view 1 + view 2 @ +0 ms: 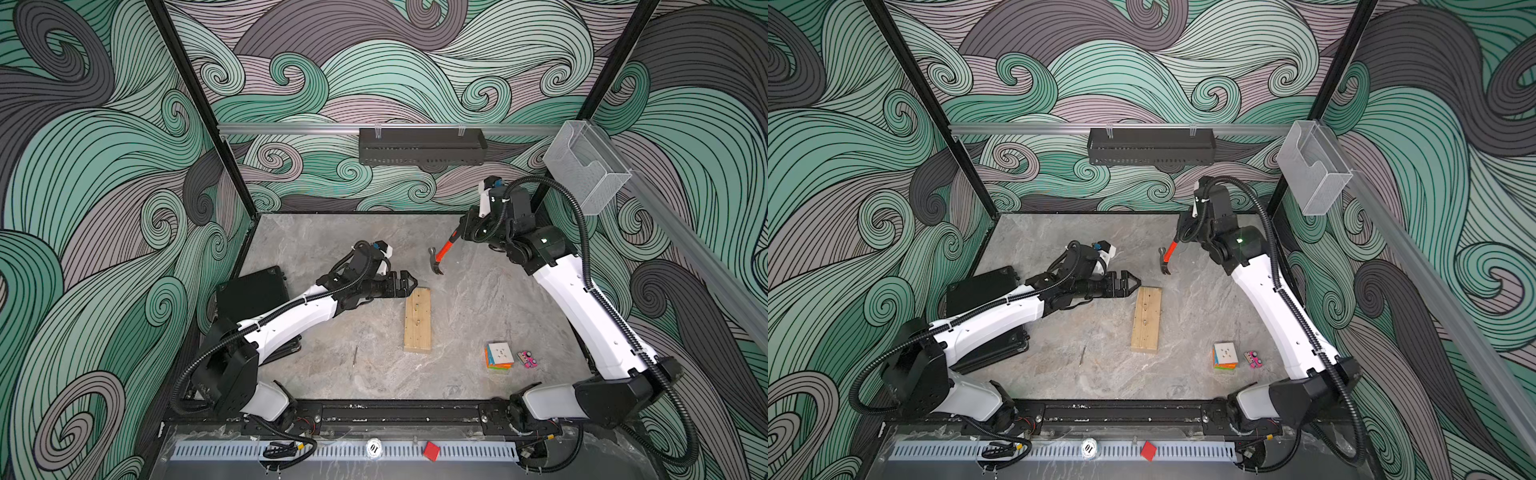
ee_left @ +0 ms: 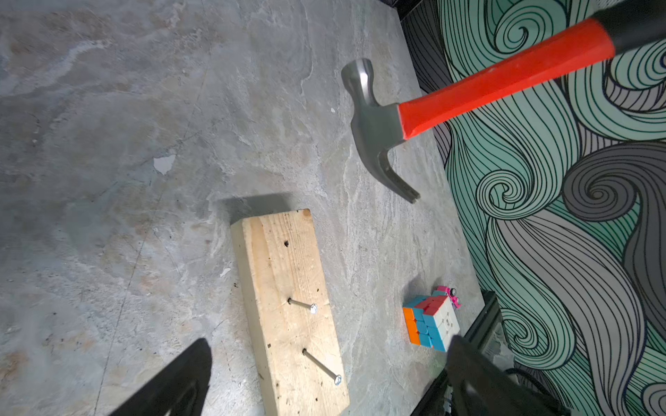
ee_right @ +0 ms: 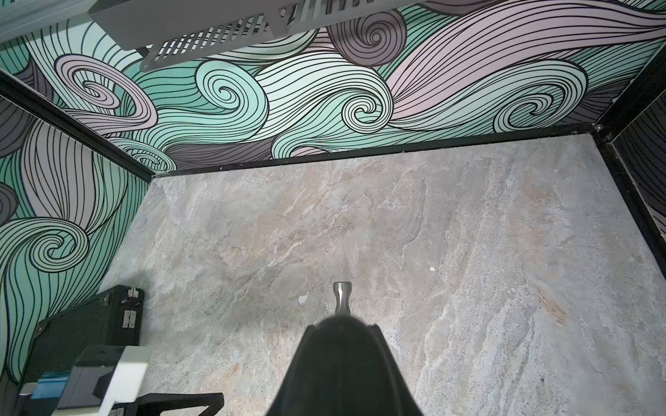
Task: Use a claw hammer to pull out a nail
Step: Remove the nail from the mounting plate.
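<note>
claw hammer (image 3: 341,298) above table (image 3: 468,234), black case (image 3: 81,324)

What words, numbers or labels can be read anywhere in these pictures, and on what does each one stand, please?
"10": on the round white disc at the front rail, seen turned round in both top views.
Any finer print on that disc: too blurred to read.
Small mark on the white face of the puzzle cube: too small to read.
The claw hammer and wooden block: no lettering visible.
</note>
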Controlling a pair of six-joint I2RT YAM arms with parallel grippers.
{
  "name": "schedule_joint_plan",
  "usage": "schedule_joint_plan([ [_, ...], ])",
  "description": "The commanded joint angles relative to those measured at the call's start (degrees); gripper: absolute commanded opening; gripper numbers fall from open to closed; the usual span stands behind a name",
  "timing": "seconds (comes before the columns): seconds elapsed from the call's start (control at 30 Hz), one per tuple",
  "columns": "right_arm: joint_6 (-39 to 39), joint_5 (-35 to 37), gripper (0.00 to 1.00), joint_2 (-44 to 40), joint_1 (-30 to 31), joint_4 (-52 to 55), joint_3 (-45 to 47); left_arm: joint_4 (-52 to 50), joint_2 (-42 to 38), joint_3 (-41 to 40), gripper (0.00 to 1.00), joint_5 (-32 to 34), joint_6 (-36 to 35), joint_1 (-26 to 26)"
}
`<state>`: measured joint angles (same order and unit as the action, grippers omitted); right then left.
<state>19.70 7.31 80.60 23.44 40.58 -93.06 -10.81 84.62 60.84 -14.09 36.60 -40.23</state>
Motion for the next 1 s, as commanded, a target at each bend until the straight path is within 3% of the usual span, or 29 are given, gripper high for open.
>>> schedule_joint_plan([
  [0.0,-0.02,1.22,0.08,-2.45,-0.41,-4.01,-0.11,-2.58,1.70,2.78,0.99,-3.17,-2.79,0.33],
  [0.6,0.33,1.68,0.08,-2.63,-0.50,-3.79,0.26,-1.63,9.70,2.97,0.99,-10.83,-2.85,0.30],
  [0.97,0.60,1.75,0.08,-2.59,-0.50,-3.80,0.67,-1.63,11.18,2.44,0.98,-11.40,-3.13,0.26],
])
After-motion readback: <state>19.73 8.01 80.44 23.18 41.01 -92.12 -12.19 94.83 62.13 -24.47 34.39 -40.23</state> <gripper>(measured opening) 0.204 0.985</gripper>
